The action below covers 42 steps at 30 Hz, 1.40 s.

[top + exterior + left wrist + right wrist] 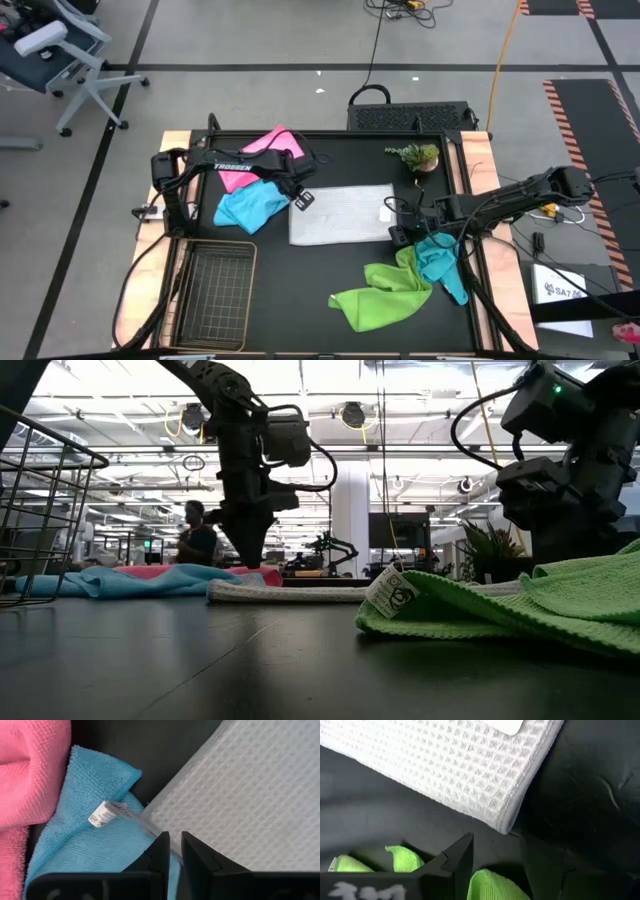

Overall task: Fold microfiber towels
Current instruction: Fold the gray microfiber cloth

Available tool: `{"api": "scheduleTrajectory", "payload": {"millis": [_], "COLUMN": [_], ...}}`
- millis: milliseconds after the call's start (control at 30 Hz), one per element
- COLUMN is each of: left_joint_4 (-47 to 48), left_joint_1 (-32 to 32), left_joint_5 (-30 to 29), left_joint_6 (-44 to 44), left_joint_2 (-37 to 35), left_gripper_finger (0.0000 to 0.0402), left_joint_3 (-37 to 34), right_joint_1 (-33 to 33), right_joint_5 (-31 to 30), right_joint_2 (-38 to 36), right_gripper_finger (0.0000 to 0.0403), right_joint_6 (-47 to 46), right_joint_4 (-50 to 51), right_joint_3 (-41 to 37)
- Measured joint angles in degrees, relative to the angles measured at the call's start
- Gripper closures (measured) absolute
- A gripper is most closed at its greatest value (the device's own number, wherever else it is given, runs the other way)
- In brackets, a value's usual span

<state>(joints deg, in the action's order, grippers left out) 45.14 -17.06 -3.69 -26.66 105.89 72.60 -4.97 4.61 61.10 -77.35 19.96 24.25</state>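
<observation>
The pale grey-white towel (340,213) lies flat and folded in the middle of the black mat. My left gripper (300,198) stands at its left edge, fingers pointing down and nearly together (175,845). The light blue towel (250,205) and the pink towel (262,152) lie bunched just left of it. My right gripper (405,228) hovers open over the bare mat by the grey-white towel's near right corner (507,825). The lime green towel (385,295) and the teal towel (440,265) lie crumpled near the front right. My left gripper hovers by the grey-white towel's left edge (150,827), coming from above and pointing down. A thin strip runs from a small white label (100,815) over the blue towel to below the fingers. The grey-white towel lies flat on the mat.
A wire mesh basket (215,290) stands at the near left corner. A small potted plant (418,157) sits at the far right. Bare mat shows along the front between the basket and the green towel.
</observation>
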Motion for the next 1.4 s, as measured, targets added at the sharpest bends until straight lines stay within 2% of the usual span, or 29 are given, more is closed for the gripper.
{"api": "scheduleTrajectory", "payload": {"millis": [200,467,967,1400], "left_joint_4": [-0.3,-6.4,-8.3,-9.6], "left_joint_1": [-0.3,-0.3,-0.5,-0.5], "left_joint_5": [-0.9,-1.7,-2.9,-2.9], "left_joint_6": [-1.6,-2.1,-3.6,-4.8], "left_joint_2": [0.0,-0.1,-0.2,-0.3], "left_gripper_finger": [0.0353,0.0353,0.0353,0.0353], "left_joint_3": [-2.0,-3.9,-8.3,-9.2], "right_joint_1": [0.0,0.0,0.1,0.1], "right_joint_5": [-0.1,-0.1,-1.9,-4.6], "right_joint_2": [0.0,0.0,0.0,0.0], "right_gripper_finger": [0.0250,0.0250,0.0251,0.0318], "right_joint_6": [0.0,0.0,-1.4,-3.0], "right_joint_4": [0.0,0.0,0.0,-2.5], "right_joint_3": [0.0,0.0,0.0,0.1]}}
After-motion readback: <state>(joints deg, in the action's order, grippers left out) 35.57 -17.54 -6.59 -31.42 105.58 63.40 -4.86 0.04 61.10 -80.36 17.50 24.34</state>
